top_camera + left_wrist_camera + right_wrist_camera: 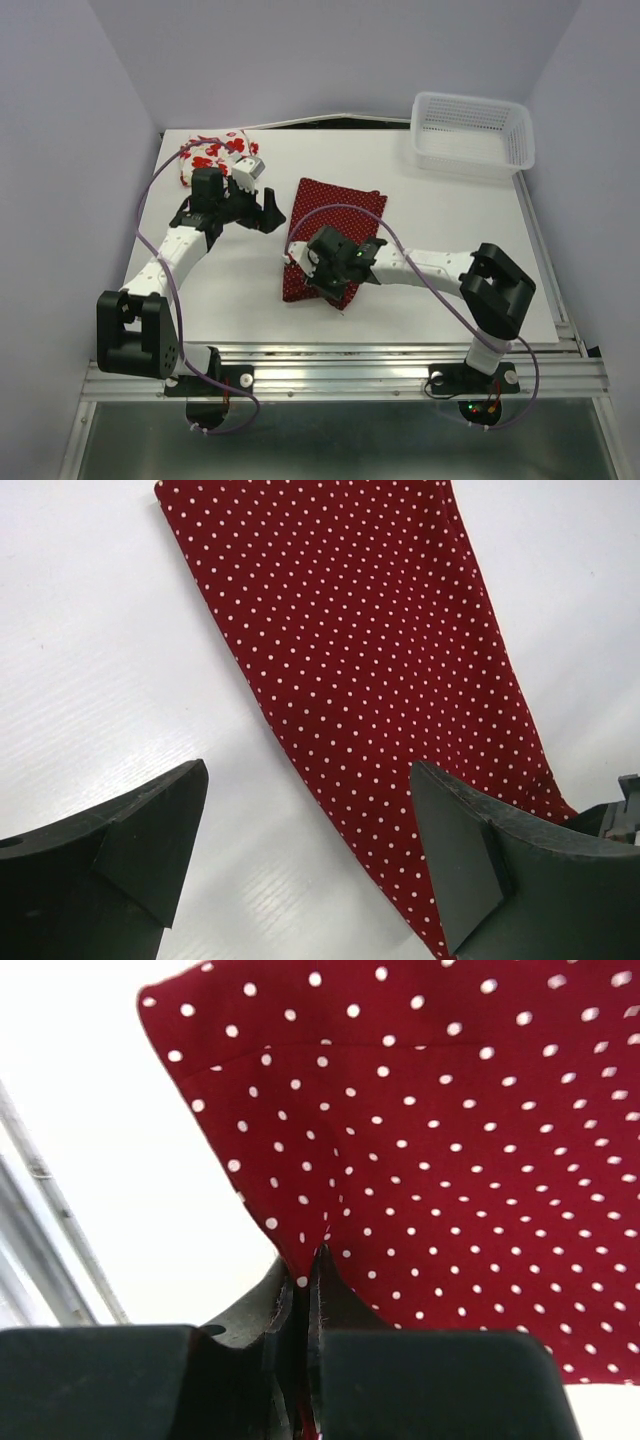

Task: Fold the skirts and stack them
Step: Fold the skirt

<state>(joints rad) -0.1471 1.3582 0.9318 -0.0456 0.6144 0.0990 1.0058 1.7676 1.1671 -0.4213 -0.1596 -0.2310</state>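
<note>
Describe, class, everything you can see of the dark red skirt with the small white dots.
The dark red skirt is soft, thin-looking cloth sprinkled evenly with tiny white dots. It lies mostly flat as a long, narrow panel, slanted across the middle of the white table. A stitched hem line runs near one edge. The right gripper is shut on its near edge, and the cloth puckers into small creases around that pinch.

Robot lab test cell. A white bench [240,300] is boxed in by plain pale walls [60,120]. The left arm [175,245] and right arm [430,265] are bolted to an aluminium extrusion rail [340,378] at the near edge. A white plastic basket [468,160] sits at the far corner.
</note>
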